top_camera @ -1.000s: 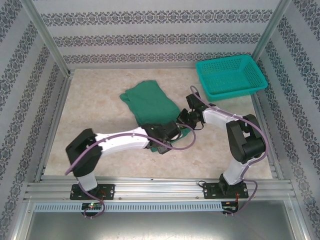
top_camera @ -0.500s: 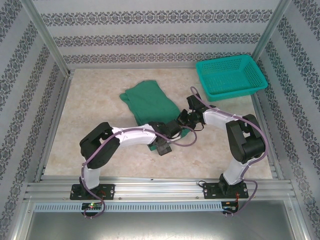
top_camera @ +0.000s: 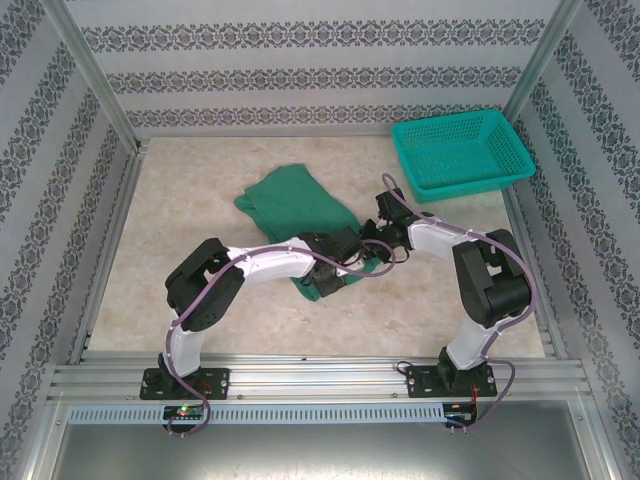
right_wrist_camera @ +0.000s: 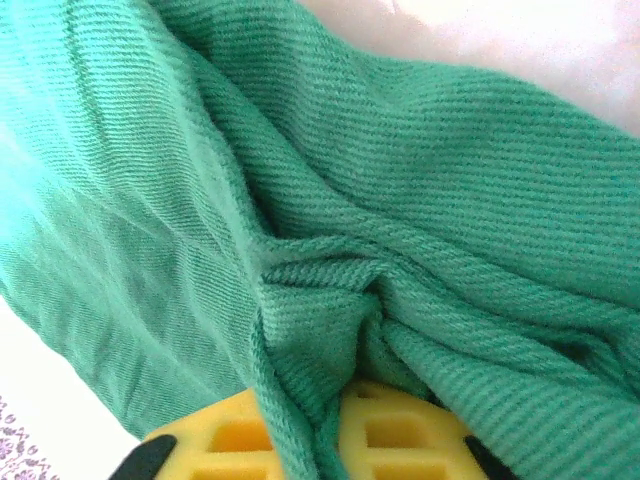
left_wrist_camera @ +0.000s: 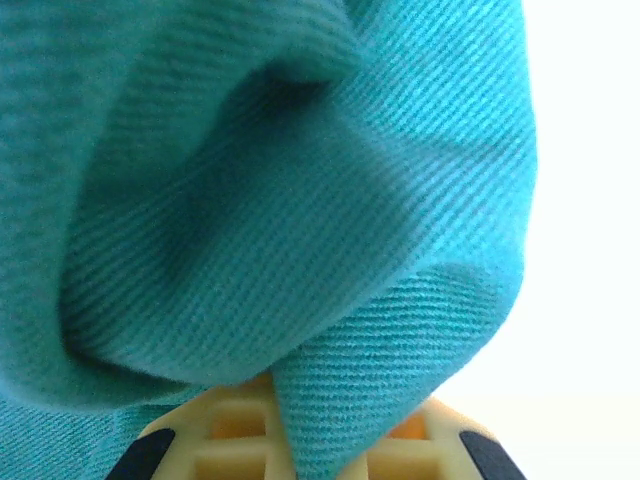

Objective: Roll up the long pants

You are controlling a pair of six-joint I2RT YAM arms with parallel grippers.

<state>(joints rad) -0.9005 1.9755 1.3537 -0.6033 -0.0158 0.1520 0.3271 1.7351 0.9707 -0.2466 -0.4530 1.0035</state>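
Teal basket [top_camera: 460, 152] well apart from long pants [top_camera: 300, 205].

1. Standing here, I can read no words, labels, brand marks or numbers on anything.
2. The bands on the white wall panels with grey ornament [top_camera: 300, 78], from nine o'clock round through twelve to three, are floral pattern, not letters.
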